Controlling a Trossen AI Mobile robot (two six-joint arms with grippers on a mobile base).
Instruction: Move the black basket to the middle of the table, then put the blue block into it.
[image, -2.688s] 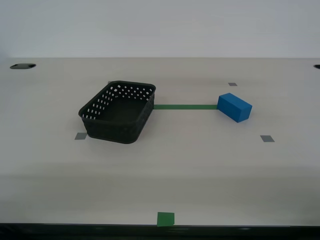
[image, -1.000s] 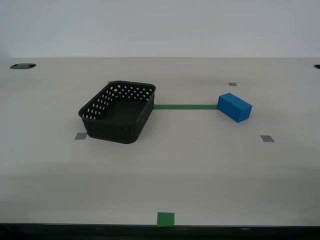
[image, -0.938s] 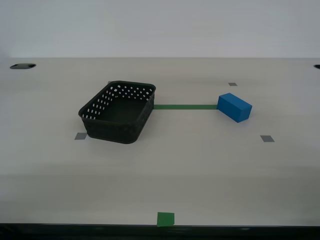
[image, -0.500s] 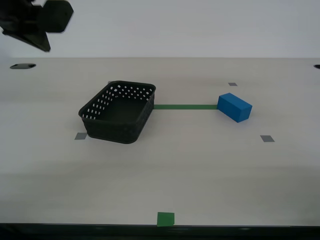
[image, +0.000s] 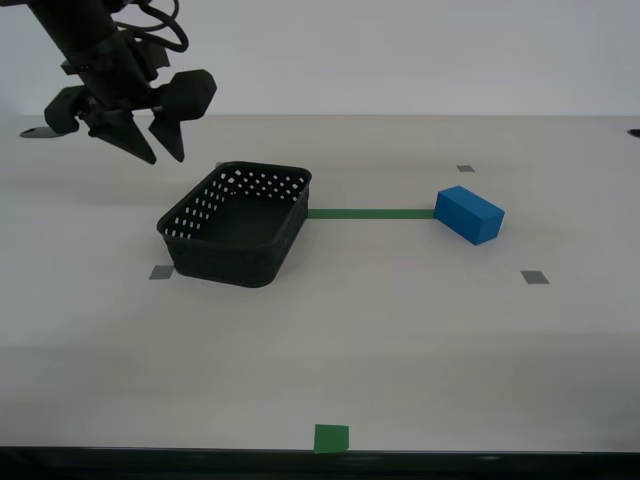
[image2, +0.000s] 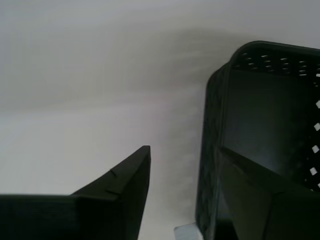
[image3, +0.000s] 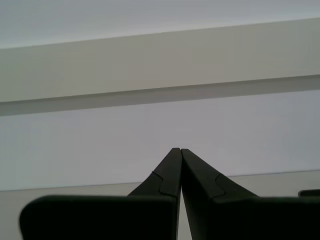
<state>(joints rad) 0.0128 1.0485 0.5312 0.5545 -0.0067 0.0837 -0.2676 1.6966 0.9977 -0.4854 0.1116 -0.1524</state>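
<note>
I am holding my second gripper (image: 155, 152) with fingers spread wide above the 10 o'clock corner of the rectangular black perforated plastic basket (image: 238, 224), on the off-white table (image: 400, 330). The solid bright blue block (image: 469, 214) is lying at 3 o'clock, well apart. My first gripper (image3: 180, 150) is pinched closed, empty. A misjudged descent risks tipping the basket.

Exterior view faces the table (image: 400, 340) from its near edge; second wrist view looks down close, sharing the black basket (image: 238, 224).
</note>
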